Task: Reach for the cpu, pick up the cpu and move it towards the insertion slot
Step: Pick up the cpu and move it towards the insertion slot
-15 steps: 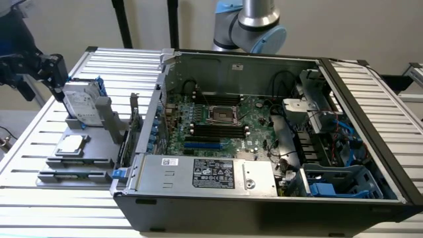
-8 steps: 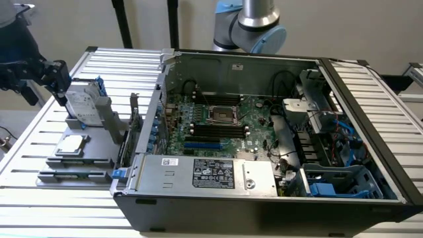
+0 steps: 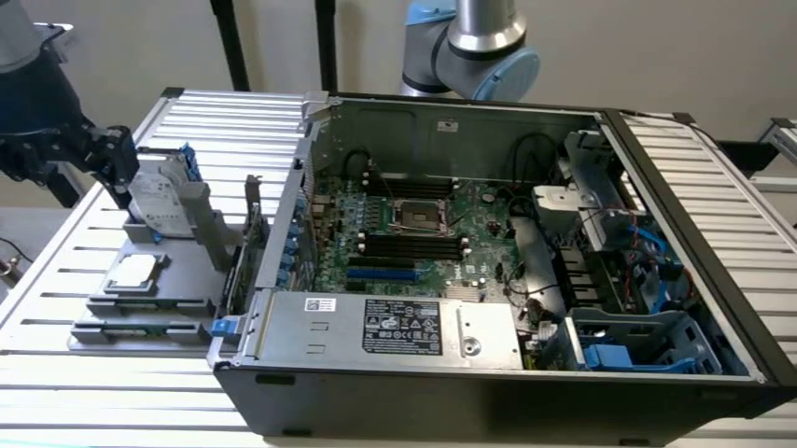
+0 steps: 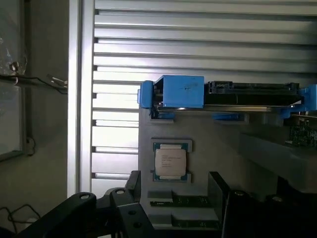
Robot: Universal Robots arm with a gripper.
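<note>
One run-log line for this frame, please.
phase: reach | gripper: open, not touching cpu | cpu: lying in grey holder outside case | insertion slot: inside open case

You get soft, even light in the exterior view, with no hard shadows on the slatted table (image 3: 75, 243). Its metal slats catch pale bands of light, brightest along the table's near edge. The inside of the computer case (image 3: 498, 406) is dimmer: the motherboard (image 3: 480, 215) sits in the shade of the case walls, and the black front panel goes almost featureless. In the wrist view the slats glare hard, and those just beside the grey holder (image 4: 223, 153) burn out to plain white. The cpu (image 4: 171, 162) gives back a pale sheen from its lid. The gripper (image 4: 173, 176) reads as a dark silhouette against that brightness.
</note>
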